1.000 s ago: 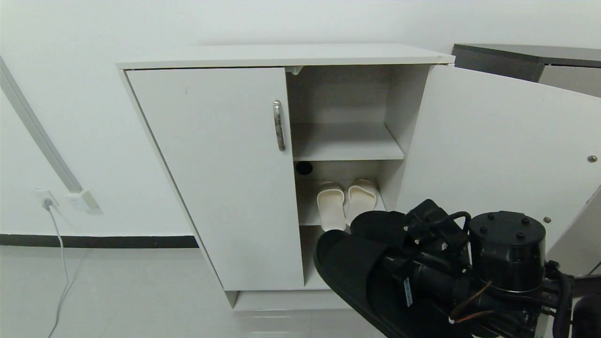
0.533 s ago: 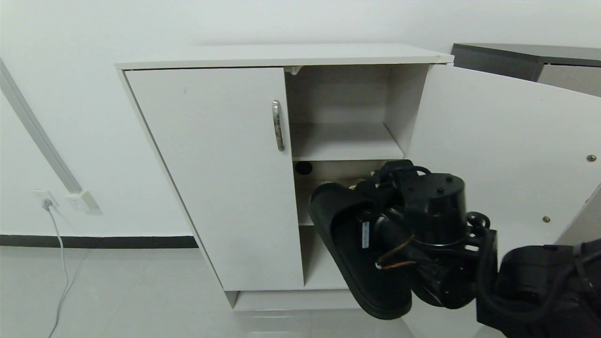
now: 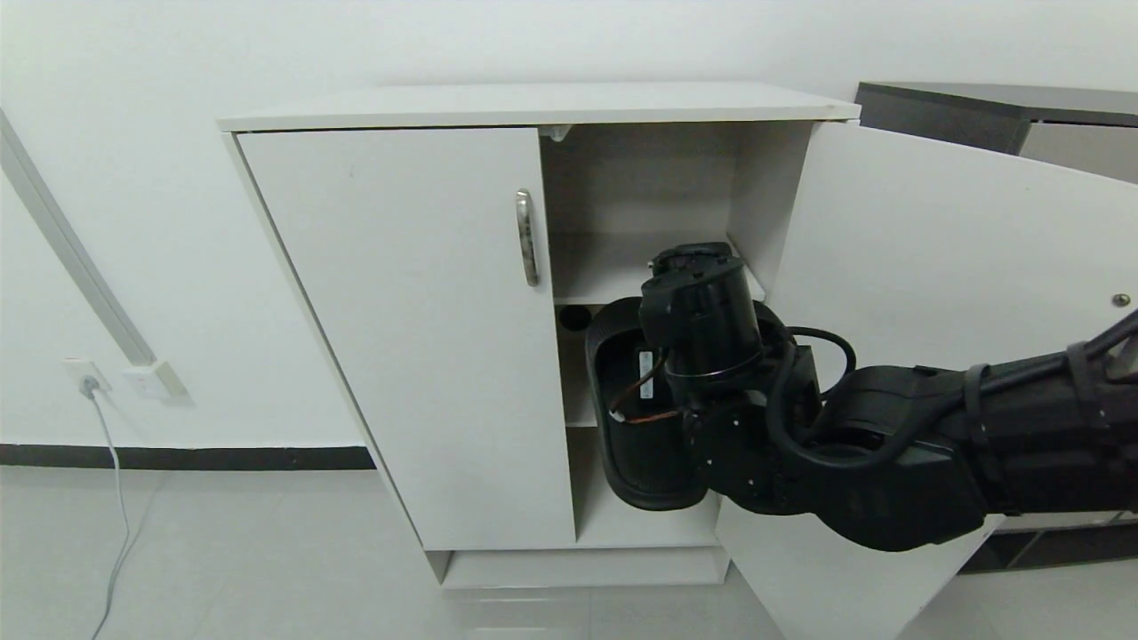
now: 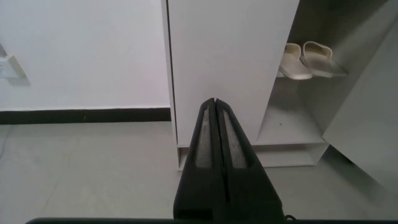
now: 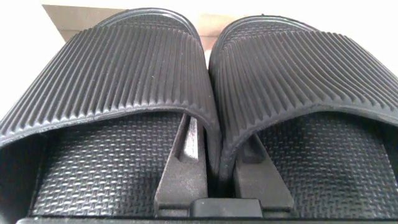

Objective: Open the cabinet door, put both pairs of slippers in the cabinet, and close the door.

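Both black slippers (image 3: 627,458) at cabinet (image 3: 533,105) opening

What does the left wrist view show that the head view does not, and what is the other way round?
Left wrist view: the white slippers, side by side inside the cabinet, and the left gripper, shut and pointing toward it.
Head view: the black slippers at the mouth of the open side, and the handle.
Both: the cabinet, its closed left door and its open right door.
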You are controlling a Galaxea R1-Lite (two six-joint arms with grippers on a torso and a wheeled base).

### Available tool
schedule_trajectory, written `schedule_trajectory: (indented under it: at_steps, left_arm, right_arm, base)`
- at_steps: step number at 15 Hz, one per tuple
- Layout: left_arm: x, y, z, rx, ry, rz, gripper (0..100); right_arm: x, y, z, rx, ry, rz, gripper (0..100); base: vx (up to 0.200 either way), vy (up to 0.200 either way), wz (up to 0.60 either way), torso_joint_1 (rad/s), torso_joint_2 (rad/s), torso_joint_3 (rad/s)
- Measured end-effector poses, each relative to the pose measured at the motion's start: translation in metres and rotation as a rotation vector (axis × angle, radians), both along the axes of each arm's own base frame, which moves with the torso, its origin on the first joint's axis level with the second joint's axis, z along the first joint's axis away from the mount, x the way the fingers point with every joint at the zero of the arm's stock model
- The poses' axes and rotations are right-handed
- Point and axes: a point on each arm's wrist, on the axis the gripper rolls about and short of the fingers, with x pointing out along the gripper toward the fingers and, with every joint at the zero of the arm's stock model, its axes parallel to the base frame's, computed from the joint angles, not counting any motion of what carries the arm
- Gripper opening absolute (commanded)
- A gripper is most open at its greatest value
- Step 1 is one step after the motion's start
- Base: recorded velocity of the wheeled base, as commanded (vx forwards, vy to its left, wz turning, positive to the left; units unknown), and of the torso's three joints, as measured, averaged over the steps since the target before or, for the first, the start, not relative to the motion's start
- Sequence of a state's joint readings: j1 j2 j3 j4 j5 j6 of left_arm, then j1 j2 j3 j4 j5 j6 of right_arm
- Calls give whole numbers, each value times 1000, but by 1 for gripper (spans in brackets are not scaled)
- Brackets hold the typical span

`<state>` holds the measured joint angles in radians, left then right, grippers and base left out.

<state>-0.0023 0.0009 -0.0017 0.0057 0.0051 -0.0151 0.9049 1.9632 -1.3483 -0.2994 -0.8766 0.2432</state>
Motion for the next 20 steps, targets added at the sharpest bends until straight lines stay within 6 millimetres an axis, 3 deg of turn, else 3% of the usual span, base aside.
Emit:
schedule_trajectory:
  at_steps: [7,17,20]
  left_arm:
    - [0,0,0,0,0,0,0]
    - [0,0,0,0,1,-2,0]
    - [0,0,0,0,-1,-2,0]
  right_arm:
    - [4,6,2,-16,-13,6,0]
    - [4,6,4,-16,-17,6,0]
    - [4,6,5,-14,-19,6,0]
  base:
    - [0,0,0,0,0,0]
    - [200,0,0,3,3,3]
    - [0,0,0,0,0,0]
